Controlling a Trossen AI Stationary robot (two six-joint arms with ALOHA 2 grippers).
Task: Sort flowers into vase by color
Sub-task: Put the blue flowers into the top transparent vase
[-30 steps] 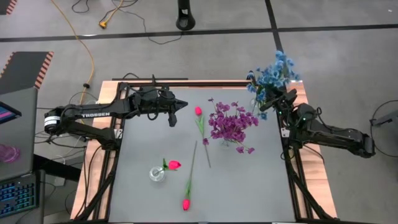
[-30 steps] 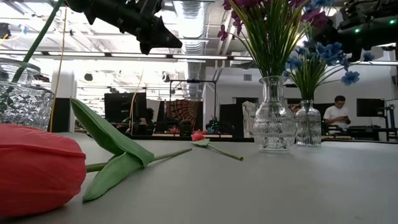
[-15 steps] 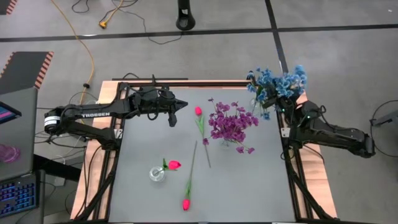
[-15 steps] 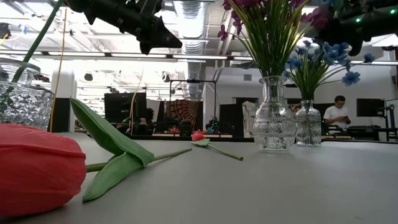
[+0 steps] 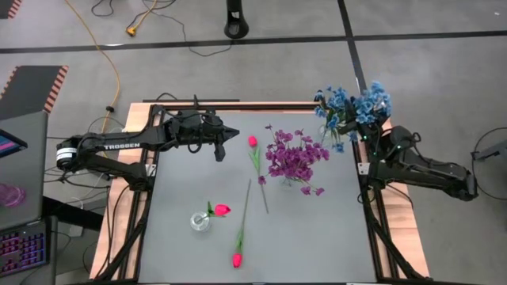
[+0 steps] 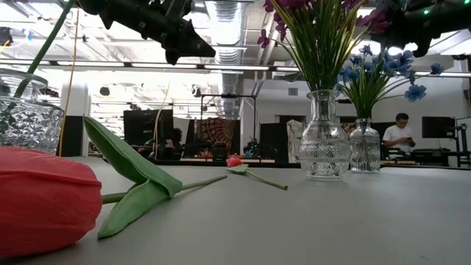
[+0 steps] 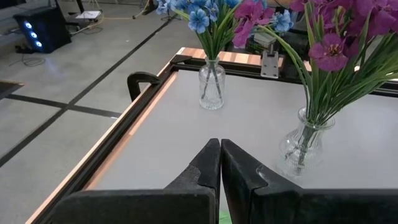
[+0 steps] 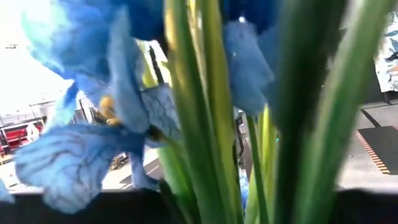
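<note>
The grey table (image 5: 317, 237) carries everything, and the purple bunch (image 5: 295, 154) standing in its glass vase (image 6: 324, 143) serves as the landmark; the left arm (image 5: 119, 146) waits well to the left of that bunch, its left gripper (image 7: 220, 163) with fingers pressed together and holding nothing; the right arm (image 5: 428, 168) reaches in from the right of the bunch, and the right gripper (image 5: 372, 136) sits among the blue flowers (image 5: 352, 104) in the far-right corner vase (image 7: 212, 84); its wrist view is filled with blue petals and green stems, so I cannot tell whether its fingers pinch a stem or stand apart; one pink-red tulip (image 5: 252, 142) lies just left of the purple bunch, its stem running toward the near edge; a second loose tulip (image 5: 237, 259) lies farther toward the near edge, its long stem (image 5: 245, 207) pointing back toward the bunch; a third tulip (image 5: 221, 210) stands in the small vase (image 5: 200, 222) just left of that stem; judging by position, the left arm is nearer to both loose tulips; compared with a second ago, the blue blooms have spread rightward over the right gripper, which sits slightly farther from the purple bunch, while the left arm and the tulips are unchanged
</note>
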